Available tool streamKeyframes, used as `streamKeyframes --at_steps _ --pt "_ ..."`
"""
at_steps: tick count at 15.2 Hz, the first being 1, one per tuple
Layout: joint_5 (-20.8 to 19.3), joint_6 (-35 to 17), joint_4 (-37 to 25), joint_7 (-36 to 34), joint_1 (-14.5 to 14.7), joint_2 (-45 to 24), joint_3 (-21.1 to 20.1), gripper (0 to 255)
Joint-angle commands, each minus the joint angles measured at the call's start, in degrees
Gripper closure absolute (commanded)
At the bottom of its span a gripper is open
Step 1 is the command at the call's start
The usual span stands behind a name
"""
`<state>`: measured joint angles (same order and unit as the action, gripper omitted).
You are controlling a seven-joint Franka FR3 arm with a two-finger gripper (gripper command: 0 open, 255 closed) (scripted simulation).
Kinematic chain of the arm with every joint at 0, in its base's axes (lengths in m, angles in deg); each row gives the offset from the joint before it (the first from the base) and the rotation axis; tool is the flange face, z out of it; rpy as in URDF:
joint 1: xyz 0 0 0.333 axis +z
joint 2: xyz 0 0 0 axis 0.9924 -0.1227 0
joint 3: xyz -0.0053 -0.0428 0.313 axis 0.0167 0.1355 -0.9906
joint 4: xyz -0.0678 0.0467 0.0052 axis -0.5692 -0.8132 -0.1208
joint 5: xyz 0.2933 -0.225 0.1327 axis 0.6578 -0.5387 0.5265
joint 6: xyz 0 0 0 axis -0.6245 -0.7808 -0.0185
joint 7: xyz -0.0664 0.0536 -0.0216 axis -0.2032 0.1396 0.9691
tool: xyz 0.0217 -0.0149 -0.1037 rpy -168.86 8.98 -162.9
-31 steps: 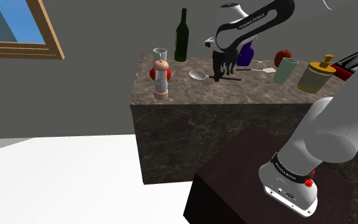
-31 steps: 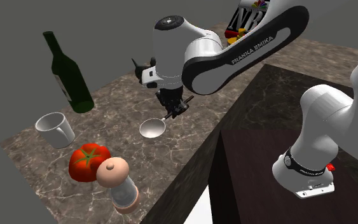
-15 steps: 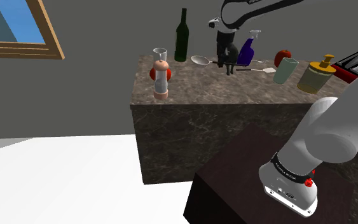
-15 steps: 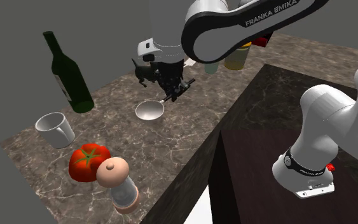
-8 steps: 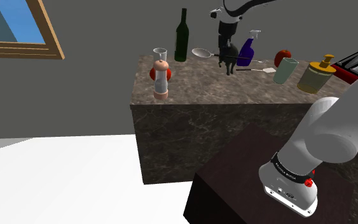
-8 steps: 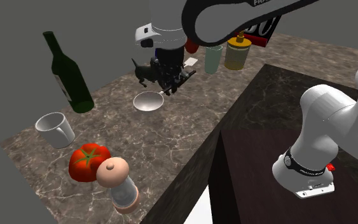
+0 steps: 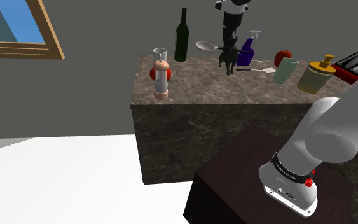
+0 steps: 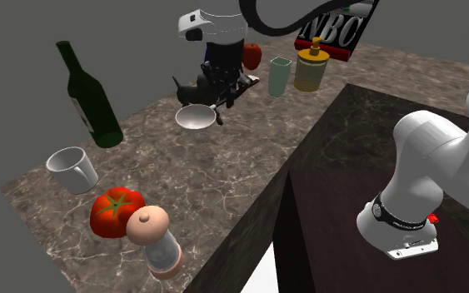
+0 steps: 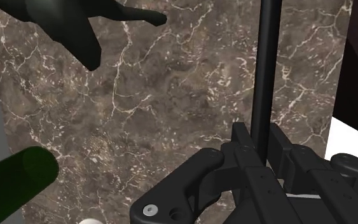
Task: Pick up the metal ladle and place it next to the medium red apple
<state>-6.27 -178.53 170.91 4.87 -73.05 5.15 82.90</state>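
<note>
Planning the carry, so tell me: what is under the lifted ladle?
Bare marbled countertop lies under the ladle; a black figurine stands nearby on it. The patch its bowl covers cannot be seen.

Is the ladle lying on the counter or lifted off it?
Lifted: the ladle hangs above the counter, its dark handle clasped in the gripper.

Dark marbled counter [image 7: 196, 86] before a grey wall [image 7: 95, 89]. White floor [image 7: 56, 184]. Wood-framed window [image 7: 12, 22], shoulder view's upper left.
</note>
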Motion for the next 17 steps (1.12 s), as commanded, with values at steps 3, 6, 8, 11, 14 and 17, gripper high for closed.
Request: streamKeyframes --at_steps 3,6,8,11,14,17 --pt "-1.1 -0.6 1.0 4.8 -2.2 1.5 3.1 255" --pt "-1.7 -1.1 1.2 8.8 -3.9 2.0 5.7 255" --pt "-2.0 -1.5 1.0 11.6 -4.9 2.0 7.6 255" --pt "-2.2 -2.2 0.3 15.9 -6.4 1.4 10.4 255" --pt "-1.9 -2.8 -1.0 20.5 -7.8 0.3 13.5 255" --pt "-1.0 -3.5 -2.9 25.4 -9.1 -1.5 16.7 255"
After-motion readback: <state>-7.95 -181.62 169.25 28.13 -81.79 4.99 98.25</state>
